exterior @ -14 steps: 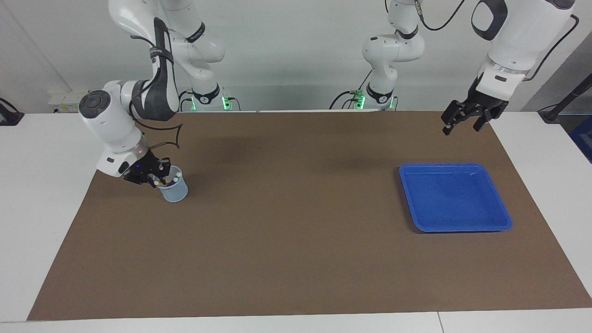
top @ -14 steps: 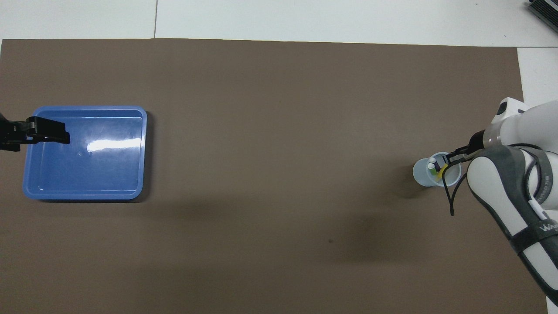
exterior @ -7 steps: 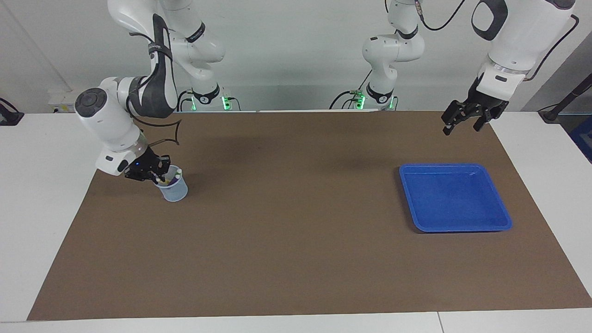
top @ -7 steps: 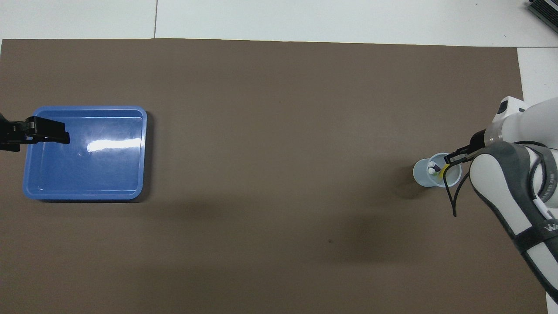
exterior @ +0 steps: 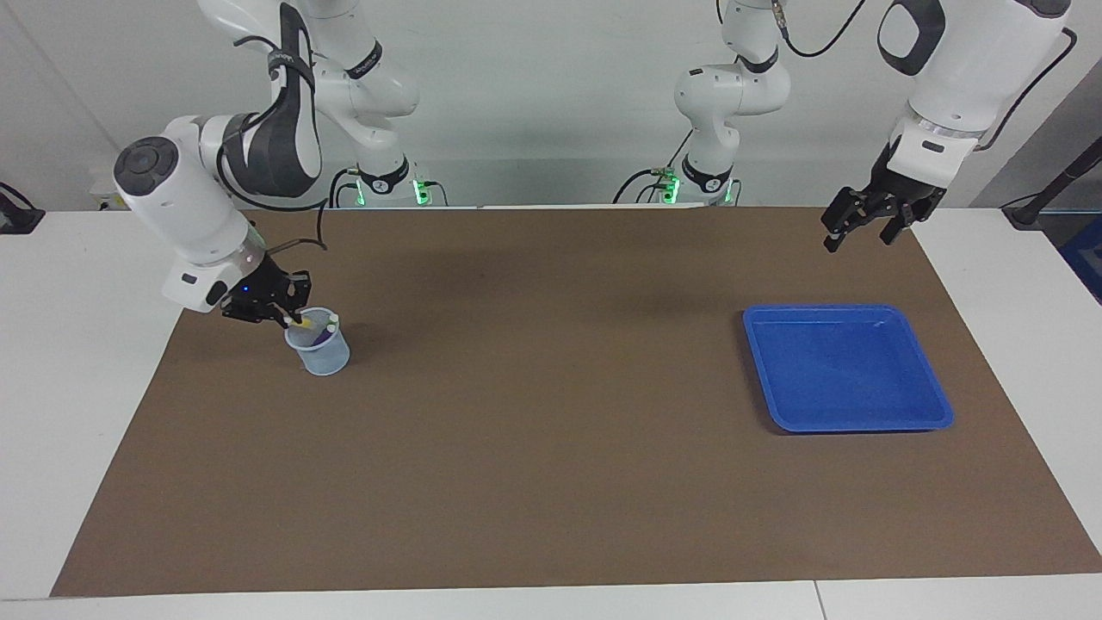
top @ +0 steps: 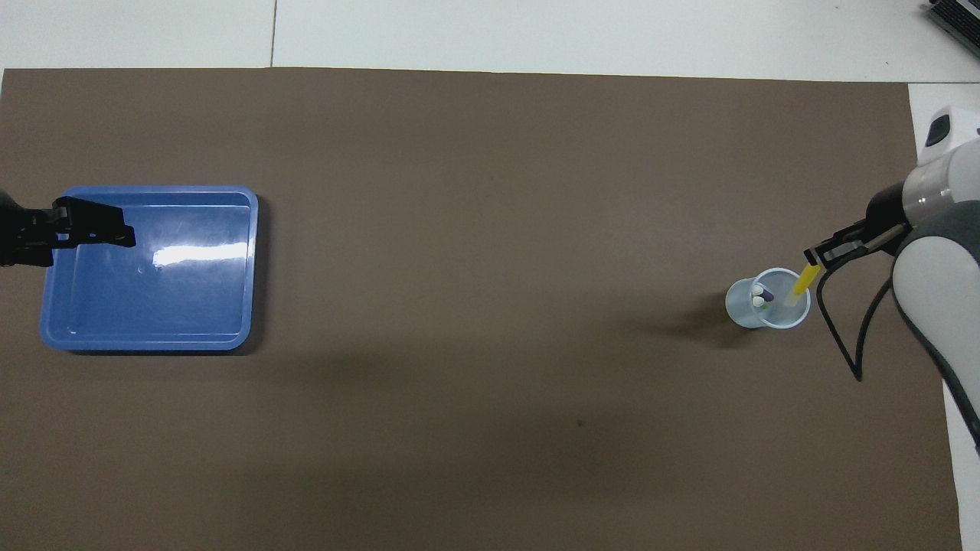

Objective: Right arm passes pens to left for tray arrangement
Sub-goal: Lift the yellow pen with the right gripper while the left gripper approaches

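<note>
My right gripper is shut on the top of the yellow pen and holds it tilted, its lower end still inside the pale-blue cup. In the overhead view the right gripper sits just over the cup's rim. The purple pen and the green pen stand in the cup, pale ends up. The blue tray lies empty at the left arm's end of the table. My left gripper hangs open and raised over the tray's outer edge, and the left arm waits.
A brown mat covers the table's middle, with white table top around it. The cup stands near the mat's edge at the right arm's end. A dark object lies at the table's farthest corner.
My right gripper has risen and drawn back from the cup with the yellow pen, pulling it partway out. The left gripper has hardly moved.
</note>
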`<state>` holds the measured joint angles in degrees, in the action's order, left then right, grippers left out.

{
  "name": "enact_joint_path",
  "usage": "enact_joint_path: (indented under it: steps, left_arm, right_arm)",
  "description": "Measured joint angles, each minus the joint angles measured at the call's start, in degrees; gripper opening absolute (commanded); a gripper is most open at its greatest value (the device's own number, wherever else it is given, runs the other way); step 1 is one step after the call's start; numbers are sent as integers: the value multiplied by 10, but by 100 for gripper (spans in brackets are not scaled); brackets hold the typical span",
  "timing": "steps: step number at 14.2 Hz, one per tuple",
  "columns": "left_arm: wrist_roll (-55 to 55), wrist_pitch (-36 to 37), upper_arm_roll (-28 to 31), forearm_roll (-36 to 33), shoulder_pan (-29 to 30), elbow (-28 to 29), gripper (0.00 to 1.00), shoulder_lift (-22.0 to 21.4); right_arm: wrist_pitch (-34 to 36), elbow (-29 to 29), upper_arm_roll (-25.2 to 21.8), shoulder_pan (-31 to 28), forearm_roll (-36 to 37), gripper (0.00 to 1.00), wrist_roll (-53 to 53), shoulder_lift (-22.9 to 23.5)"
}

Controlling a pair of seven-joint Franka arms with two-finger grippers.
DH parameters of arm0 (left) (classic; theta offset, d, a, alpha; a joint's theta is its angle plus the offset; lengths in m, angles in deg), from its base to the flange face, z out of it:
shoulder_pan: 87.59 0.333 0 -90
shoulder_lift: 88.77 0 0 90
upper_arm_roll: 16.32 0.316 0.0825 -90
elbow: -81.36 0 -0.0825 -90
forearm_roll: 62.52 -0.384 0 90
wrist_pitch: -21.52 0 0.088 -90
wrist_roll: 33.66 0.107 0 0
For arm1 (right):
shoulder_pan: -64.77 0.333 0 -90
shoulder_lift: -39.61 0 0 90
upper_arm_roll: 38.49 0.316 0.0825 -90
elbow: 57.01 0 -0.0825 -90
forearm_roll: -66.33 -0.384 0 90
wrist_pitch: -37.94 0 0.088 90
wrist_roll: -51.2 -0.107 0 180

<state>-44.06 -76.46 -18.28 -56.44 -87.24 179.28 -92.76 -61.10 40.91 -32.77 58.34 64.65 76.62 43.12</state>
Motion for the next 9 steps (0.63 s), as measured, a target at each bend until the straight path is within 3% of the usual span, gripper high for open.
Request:
enact_joint_path:
  steps: [4,9]
  left_arm:
    - [-72,-34,-3,45,-9,11,100,-1]
    - [-210,-97,-6,105,-38,22,100,-2]
  right_arm:
    - [19,-47,4,41,-6,0,-81,-2]
    - [-16,-50,13,105,-114,0,-339,2]
